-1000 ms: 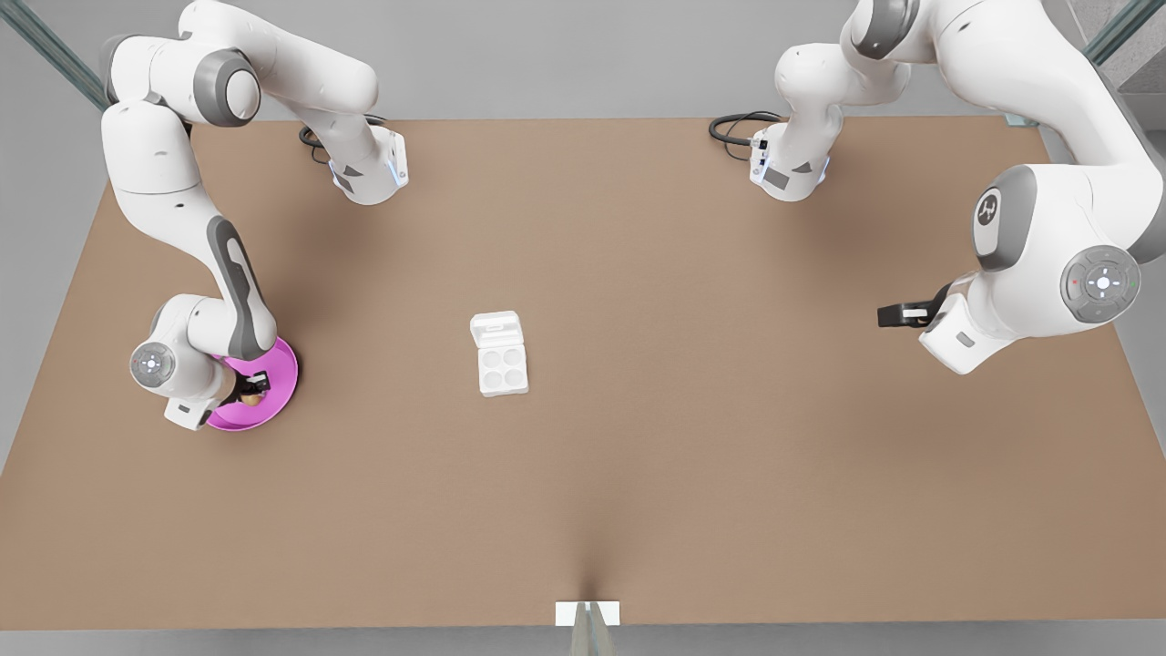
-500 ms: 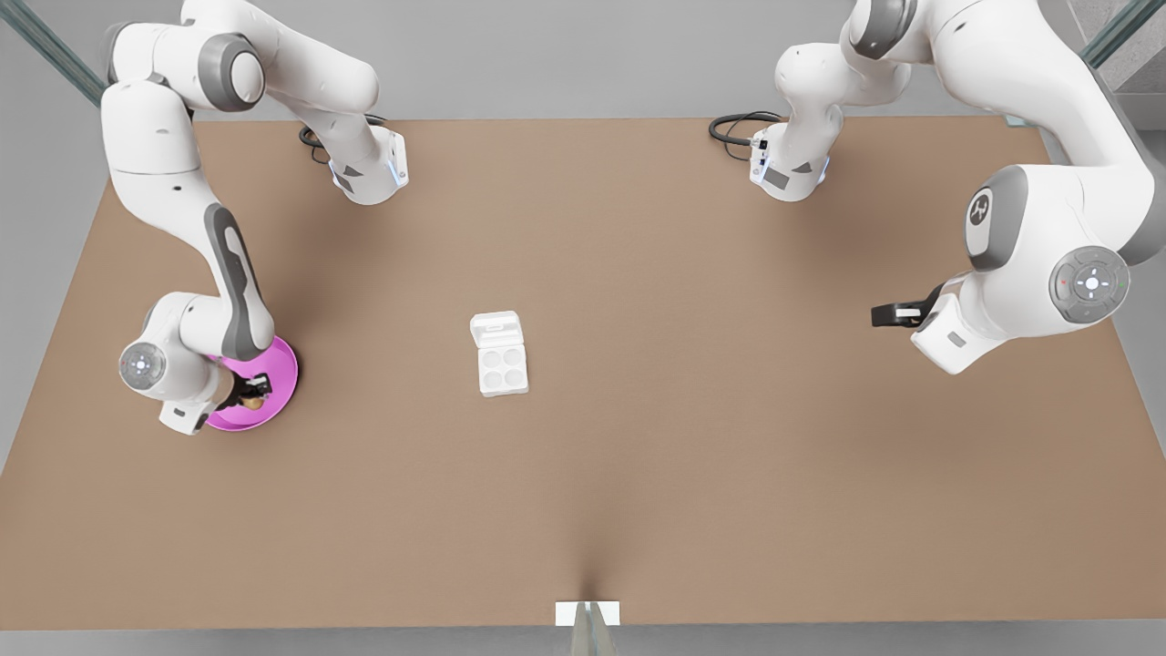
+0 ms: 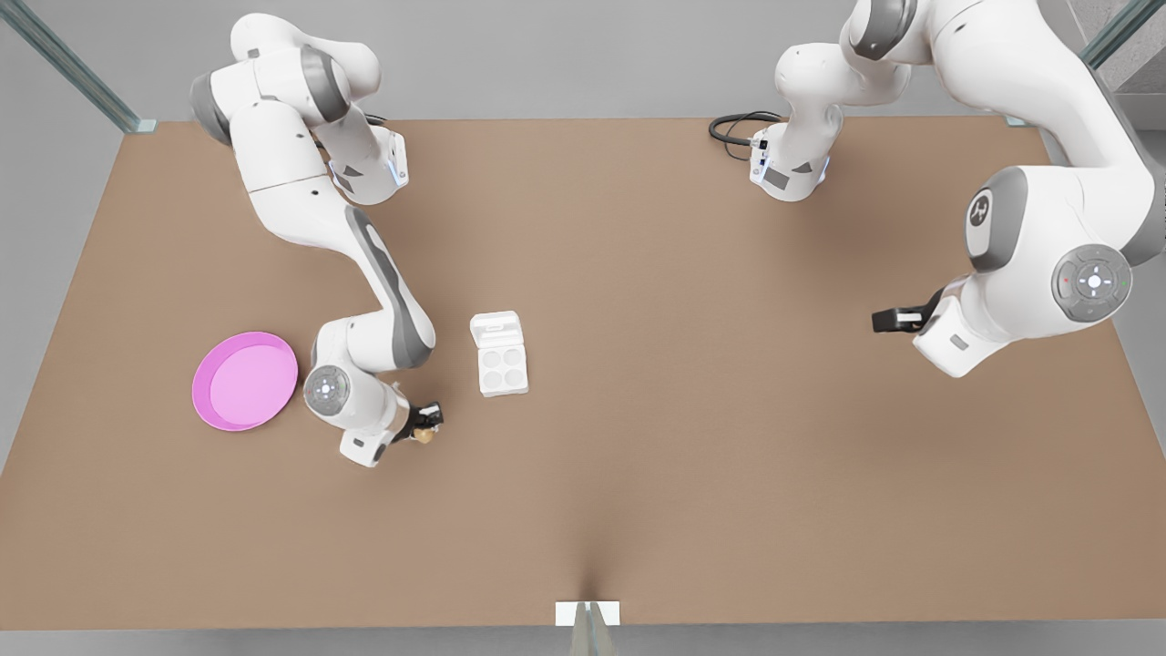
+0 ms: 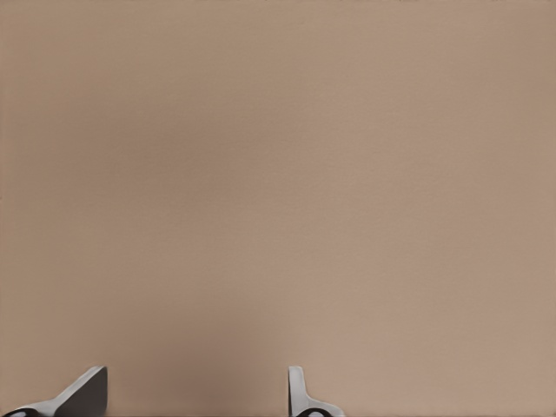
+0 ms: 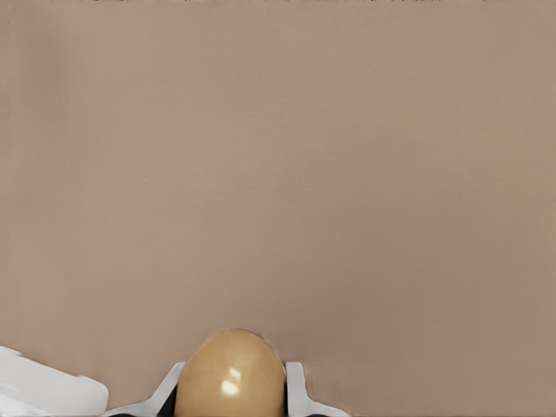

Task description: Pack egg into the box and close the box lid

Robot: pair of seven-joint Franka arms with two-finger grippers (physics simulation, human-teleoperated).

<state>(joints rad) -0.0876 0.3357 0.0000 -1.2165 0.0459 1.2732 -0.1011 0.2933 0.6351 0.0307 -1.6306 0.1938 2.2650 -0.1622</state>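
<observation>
Egg [image 5: 231, 375] half-hidden in right pincer [image 5: 231, 391]

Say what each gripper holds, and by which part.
The right gripper pinches the egg across its sides. The left gripper holds nothing, fingers open.

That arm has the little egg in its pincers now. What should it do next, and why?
Probably carry it on toward the box. The right gripper is shut on the egg short of the carton, whose four cups look empty and whose box lid lies open. The left gripper waits, open.
</observation>
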